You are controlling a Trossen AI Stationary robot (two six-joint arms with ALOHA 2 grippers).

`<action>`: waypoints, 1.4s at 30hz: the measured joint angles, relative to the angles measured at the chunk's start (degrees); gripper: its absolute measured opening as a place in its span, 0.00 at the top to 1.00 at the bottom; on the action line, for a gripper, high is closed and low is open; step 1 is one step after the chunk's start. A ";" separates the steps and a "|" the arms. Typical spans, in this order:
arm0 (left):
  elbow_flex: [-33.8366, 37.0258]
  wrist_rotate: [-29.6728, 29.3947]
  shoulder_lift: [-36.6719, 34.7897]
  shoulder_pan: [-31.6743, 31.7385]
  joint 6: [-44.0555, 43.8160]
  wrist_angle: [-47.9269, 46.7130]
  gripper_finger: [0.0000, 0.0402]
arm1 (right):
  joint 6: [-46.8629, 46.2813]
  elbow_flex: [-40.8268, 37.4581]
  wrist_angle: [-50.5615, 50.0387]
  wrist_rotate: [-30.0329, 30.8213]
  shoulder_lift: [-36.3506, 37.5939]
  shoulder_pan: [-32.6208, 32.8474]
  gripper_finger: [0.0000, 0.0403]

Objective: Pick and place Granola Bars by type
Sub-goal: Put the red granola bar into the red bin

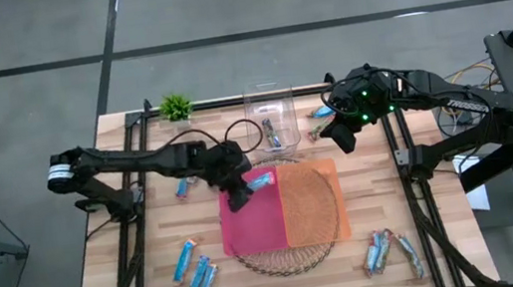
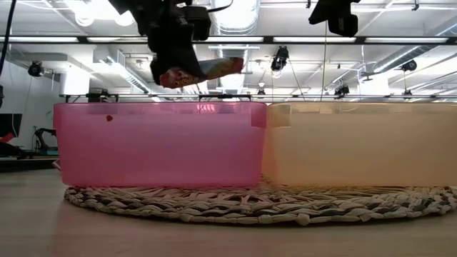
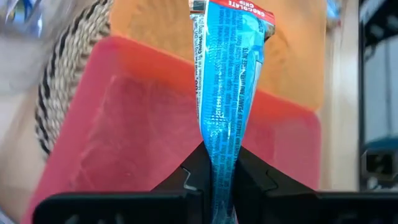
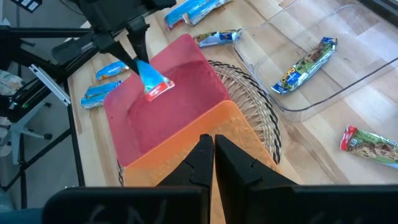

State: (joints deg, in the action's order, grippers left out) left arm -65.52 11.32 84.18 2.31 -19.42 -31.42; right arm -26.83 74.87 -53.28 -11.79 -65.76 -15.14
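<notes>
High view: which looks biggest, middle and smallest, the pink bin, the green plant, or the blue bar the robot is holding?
Largest to smallest:
1. pink bin
2. green plant
3. blue bar, pinched in the left gripper above the bin; it looks only a little smaller than the plant, so that ranking is unsure.

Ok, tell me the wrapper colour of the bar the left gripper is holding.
Light blue with a red end, clearest in the left wrist view: bar, left gripper.

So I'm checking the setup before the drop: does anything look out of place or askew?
Nothing looks spilled or damaged. The left gripper holds a blue granola bar above the pink bin, the orange bin sits flush beside it, and the loose bars lie flat on the table.
</notes>
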 joint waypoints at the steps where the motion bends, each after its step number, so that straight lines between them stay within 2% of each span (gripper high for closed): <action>1: 0.00 0.01 0.00 0.00 1.90 -0.01 0.93 | 0.00 0.00 0.00 0.00 0.00 0.00 0.98; 4: 0.00 -0.01 0.00 0.00 5.47 -0.95 0.93 | 0.00 0.00 0.00 0.00 0.00 0.00 0.98; 8: 0.00 -1.38 0.00 0.00 5.27 -4.64 0.93 | 0.00 0.00 0.00 0.00 0.00 0.00 0.98; 14: 0.00 -7.66 0.00 0.10 6.27 -9.08 0.93 | -0.15 0.00 0.02 0.44 0.00 0.00 0.98; 28: -0.02 -7.37 1.80 0.09 11.90 -8.84 0.93 | -0.17 0.00 0.01 1.45 0.00 0.00 0.98; 35: -0.13 -7.16 5.75 0.09 11.98 -8.64 0.93 | -0.17 0.00 0.01 1.44 0.00 0.00 0.98; 42: -0.42 -6.91 6.21 0.09 12.33 -8.54 0.93 | -0.17 0.00 0.00 1.42 0.00 0.00 0.98</action>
State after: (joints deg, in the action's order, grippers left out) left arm -65.93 4.40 90.39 2.39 -7.09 -39.95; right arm -27.00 74.87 -53.28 -10.37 -65.76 -15.14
